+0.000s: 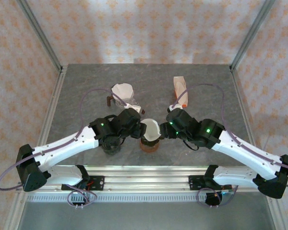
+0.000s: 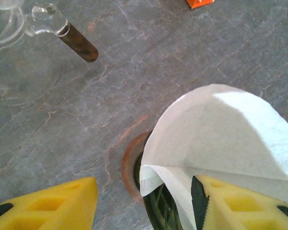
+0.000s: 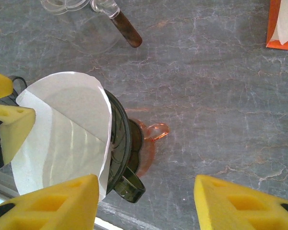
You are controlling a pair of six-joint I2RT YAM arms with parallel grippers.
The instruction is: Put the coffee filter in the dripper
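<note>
The white paper coffee filter [image 1: 152,128] stands open in the dark glass dripper [image 1: 149,141], which sits on an orange cup [image 3: 156,132] mid-table. In the left wrist view the filter [image 2: 221,139] drapes over the dripper rim [image 2: 156,203], and its edge lies against one yellow finger [image 2: 240,206]. My left gripper [image 1: 140,128] is at the dripper's left side, open, jaws wide apart. From the right, my right gripper [image 1: 164,130] stands open beside the dripper [image 3: 120,143], one finger [image 3: 53,203] next to the filter [image 3: 62,134]. The dripper's handle [image 3: 132,187] lies below its fingertips.
A glass carafe [image 1: 122,93] with a brown handle [image 2: 79,43] stands behind the dripper on the left. An orange filter box [image 1: 181,91] lies at the back right. Bare grey tabletop [image 3: 221,110] stretches to the right of the dripper.
</note>
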